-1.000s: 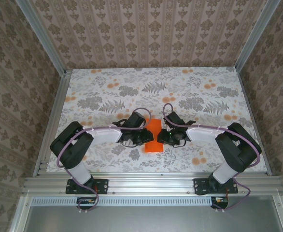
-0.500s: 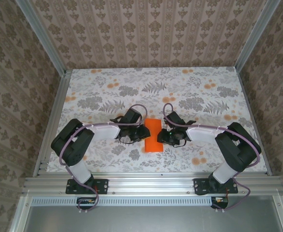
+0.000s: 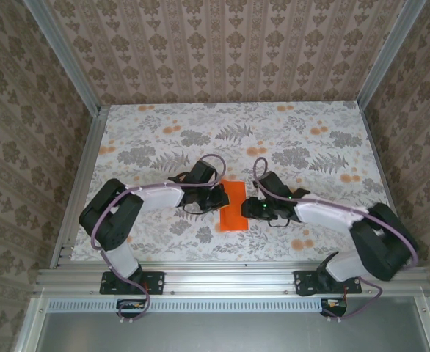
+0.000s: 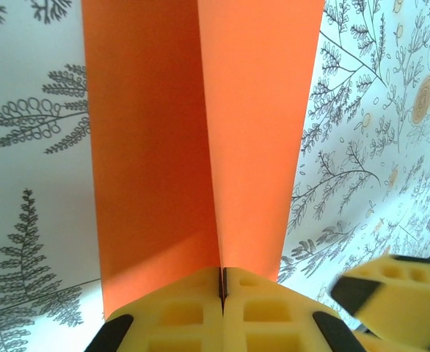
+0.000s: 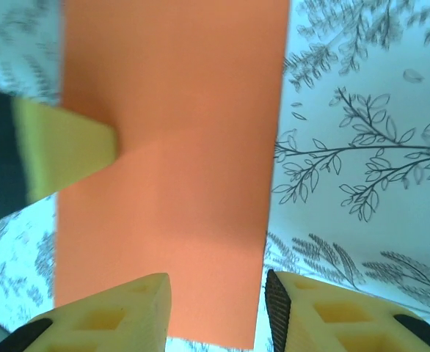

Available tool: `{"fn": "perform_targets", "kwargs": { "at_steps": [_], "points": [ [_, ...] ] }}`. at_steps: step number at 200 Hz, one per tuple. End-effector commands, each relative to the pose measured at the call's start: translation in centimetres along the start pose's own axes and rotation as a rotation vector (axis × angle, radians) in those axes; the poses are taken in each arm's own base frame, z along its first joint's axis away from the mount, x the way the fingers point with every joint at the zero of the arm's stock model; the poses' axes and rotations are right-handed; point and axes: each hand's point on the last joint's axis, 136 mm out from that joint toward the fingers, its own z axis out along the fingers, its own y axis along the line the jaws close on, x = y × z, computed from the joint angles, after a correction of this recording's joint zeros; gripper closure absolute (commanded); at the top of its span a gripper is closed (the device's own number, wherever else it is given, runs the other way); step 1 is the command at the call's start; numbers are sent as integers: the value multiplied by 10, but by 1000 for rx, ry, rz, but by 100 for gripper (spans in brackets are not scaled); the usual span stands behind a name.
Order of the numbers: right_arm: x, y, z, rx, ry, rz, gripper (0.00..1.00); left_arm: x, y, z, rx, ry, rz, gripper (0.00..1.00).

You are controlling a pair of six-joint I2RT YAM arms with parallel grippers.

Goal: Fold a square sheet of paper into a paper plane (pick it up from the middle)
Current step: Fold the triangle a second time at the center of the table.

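Observation:
The square sheet of paper (image 3: pixel 234 206) is bright orange and lies as a narrow folded strip between both grippers at the table's middle. In the left wrist view the paper (image 4: pixel 200 139) has a raised crease down its length, and my left gripper (image 4: pixel 223 283) is shut on the near end of that crease. My left gripper (image 3: pixel 219 199) sits at the strip's left side. My right gripper (image 3: pixel 251 209) is at its right side, open. In the right wrist view the paper (image 5: pixel 171 147) lies flat below my right gripper (image 5: pixel 216 308), whose fingers straddle its near right edge without touching.
The table (image 3: pixel 164 139) has a white cloth with grey ferns and orange flowers. Patterned walls and metal rails (image 3: pixel 79 183) enclose it. A yellow fingertip of the left gripper (image 5: pixel 61 150) pokes in over the paper's left side. The right gripper's finger (image 4: pixel 391 293) shows at lower right.
My left gripper has closed onto the paper's crease. My right gripper has opened wider, and the right arm has swung up and to the right. The paper stays in place.

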Motion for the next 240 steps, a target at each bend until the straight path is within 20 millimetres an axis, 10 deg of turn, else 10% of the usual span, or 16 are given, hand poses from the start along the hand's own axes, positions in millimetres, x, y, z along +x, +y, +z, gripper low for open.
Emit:
{"fn": "perform_targets", "kwargs": {
  "at_steps": [1,69,127,240],
  "points": [
    [-7,10,-19,-36,-136,-209,56,-3,-11,-8,15,8,5,100],
    [22,70,-13,-7,-212,-710,43,-5,-15,-11,13,8,6,100],
    [28,79,14,130,-189,-860,41,-5,-16,-10,9,12,9,99],
    [27,67,15,239,-162,-848,82,-8,-18,-12,0,8,23,96]
  ]
}}
